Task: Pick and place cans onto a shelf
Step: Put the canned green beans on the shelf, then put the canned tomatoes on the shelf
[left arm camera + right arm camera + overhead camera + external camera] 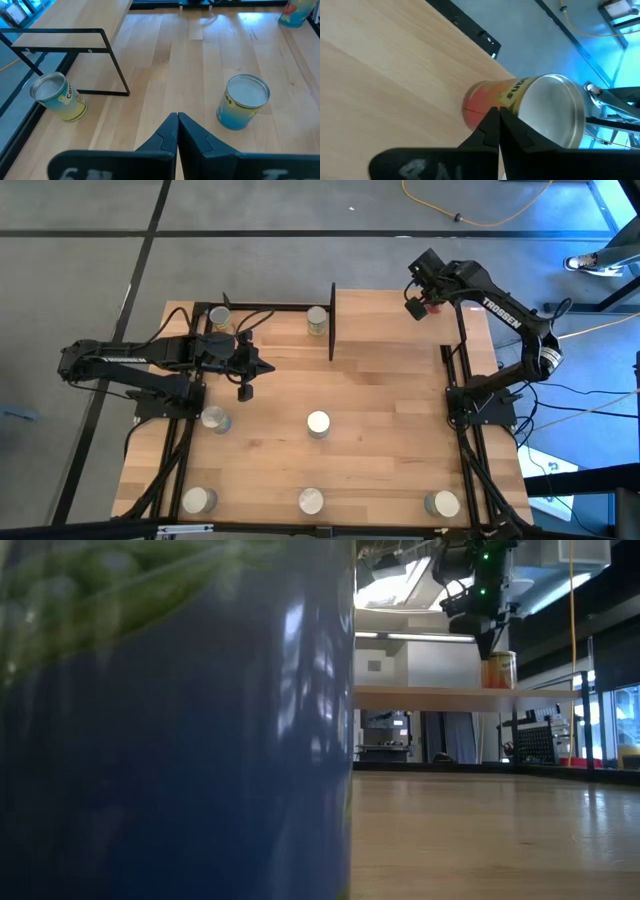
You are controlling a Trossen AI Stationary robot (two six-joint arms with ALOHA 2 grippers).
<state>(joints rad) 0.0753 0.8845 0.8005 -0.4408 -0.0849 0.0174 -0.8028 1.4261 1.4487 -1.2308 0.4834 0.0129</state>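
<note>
Hovering with fingers together, right hand (pixel 497 114) tops an orange can (pixel 520 107) — arm (pixel 500 315) lettered "TROSSEN".

Overhead camera covers the whole table (pixel 380 380); the tabletop-level camera faces a blue can (pixel 170 740) closely.

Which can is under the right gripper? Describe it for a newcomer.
Find the raised shelf at the table's far right. On its board, under the right gripper, stands one can. Its label is orange, unlike the blue can and the yellowish can.
</note>
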